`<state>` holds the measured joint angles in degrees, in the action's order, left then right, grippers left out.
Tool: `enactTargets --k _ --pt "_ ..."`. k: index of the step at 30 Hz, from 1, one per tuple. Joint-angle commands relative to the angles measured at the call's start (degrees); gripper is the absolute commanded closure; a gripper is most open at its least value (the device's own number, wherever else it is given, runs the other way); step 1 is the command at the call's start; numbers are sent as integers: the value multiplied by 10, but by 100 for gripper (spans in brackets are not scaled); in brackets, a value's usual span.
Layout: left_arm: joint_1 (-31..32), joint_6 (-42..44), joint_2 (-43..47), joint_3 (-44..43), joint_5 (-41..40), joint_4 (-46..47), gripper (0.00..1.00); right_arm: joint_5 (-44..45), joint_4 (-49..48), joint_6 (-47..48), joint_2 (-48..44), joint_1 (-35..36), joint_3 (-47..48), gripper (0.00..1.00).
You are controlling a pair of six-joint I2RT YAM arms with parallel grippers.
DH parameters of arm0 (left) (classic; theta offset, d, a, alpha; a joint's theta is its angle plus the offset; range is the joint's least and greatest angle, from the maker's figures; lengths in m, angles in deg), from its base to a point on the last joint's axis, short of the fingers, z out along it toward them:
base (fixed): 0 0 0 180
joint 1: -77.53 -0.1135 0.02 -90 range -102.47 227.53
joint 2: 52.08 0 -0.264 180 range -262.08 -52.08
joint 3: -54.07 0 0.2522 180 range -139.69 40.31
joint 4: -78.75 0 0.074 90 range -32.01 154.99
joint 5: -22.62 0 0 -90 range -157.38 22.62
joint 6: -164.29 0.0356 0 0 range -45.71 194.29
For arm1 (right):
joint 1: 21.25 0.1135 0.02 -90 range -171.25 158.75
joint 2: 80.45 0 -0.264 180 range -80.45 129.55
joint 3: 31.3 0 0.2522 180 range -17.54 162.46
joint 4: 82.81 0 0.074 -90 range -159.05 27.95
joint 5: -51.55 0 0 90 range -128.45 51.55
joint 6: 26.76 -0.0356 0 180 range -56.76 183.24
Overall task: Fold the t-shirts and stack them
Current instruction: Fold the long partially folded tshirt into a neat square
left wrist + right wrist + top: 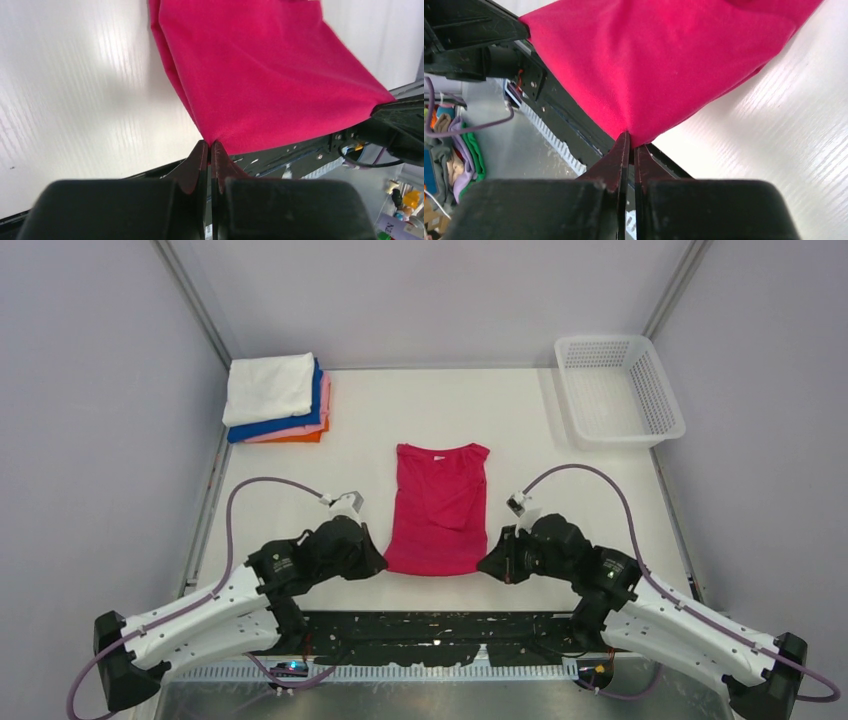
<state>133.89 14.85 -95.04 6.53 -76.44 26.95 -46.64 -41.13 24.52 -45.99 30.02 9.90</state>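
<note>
At the near edge of the table (560, 470), both pincers are clamped on the hem of the magenta t-shirt (437, 510).

The left gripper (210, 146) has its jaws pressed together on the near-left hem corner. The right gripper (630, 136) nips the near-right corner the same way, and cloth fans out from each set of tips. From both, the shirt runs straight away toward the far side, long axis near-to-far, sleeves folded in, collar and small neck label (437, 454) at the far end. Each arm is equally close to its own corner, so the coming fold probably carries the hem away from the bases and up over the body toward the collar. The stack of folded t-shirts (277, 400) sits far left, nearer the left arm; the white basket (668, 400) stands far right.
</note>
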Motion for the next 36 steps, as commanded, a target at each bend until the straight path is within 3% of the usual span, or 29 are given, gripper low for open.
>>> enactTargets --k 1,5,12,19,27,36 --pt "-6 35 -11 -68 -71 5 100 96 -16 6 19 -7 60 95" --pt "-61 89 -64 -128 -58 19 100 102 -11 31 63 -64 104 95" --pt "-166 165 -158 -209 0 74 100 5 -41 87 154 -190 155 95" --pt "-222 199 -260 -289 46 101 100 -63 -83 111 256 -276 209 95" --pt "-289 223 -368 -374 97 114 100 -109 -107 133 363 -329 281 95" --pt "-321 230 -486 -459 138 120 100 -136 -133 135 451 -361 327 95"
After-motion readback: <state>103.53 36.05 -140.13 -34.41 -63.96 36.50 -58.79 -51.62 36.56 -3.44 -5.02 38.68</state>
